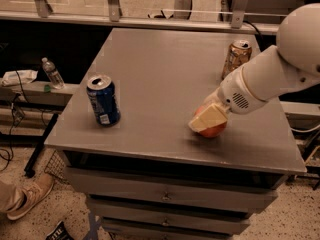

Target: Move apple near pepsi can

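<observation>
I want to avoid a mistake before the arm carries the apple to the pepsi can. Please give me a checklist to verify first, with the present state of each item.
1. Gripper is at the apple: ok, it covers the apple's top.
2. Hold on the apple is secure: cannot tell.
3. Pepsi can is upright: ok, it stands at the left front of the table.
4. Nothing stands between the apple and the pepsi can: ok.
5. Gold-brown can is off the path: ok, it is at the right rear, behind the arm.
6. Apple is near the pepsi can: not ok, they are far apart.
</observation>
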### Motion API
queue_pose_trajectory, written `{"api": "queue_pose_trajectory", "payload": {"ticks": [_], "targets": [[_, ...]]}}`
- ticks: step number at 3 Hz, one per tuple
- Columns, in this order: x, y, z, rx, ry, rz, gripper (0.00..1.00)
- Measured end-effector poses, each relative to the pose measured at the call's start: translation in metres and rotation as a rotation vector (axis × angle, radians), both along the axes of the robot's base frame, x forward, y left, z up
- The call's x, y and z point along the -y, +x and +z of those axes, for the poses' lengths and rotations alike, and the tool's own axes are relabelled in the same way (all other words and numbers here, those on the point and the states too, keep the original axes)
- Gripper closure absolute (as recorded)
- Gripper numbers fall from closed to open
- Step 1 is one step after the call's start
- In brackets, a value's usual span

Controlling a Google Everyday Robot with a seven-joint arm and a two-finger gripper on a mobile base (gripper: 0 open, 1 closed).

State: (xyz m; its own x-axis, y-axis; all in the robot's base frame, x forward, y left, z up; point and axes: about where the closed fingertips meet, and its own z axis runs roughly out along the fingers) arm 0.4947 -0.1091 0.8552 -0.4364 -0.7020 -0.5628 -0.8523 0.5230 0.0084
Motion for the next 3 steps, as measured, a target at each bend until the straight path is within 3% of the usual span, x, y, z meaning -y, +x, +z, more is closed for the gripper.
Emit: {"api": "queue_pose_trajectory", "payload": {"ticks": [1,2,3], "targets": [[0.005,0.003,0.016,0.056,0.016,-0.001,0.95],[0.012,0.008,0.032,0.106,0.021,-0.004,1.00],[0.012,0.008,0.032,0.106,0.022,-0.003,1.00]]}}
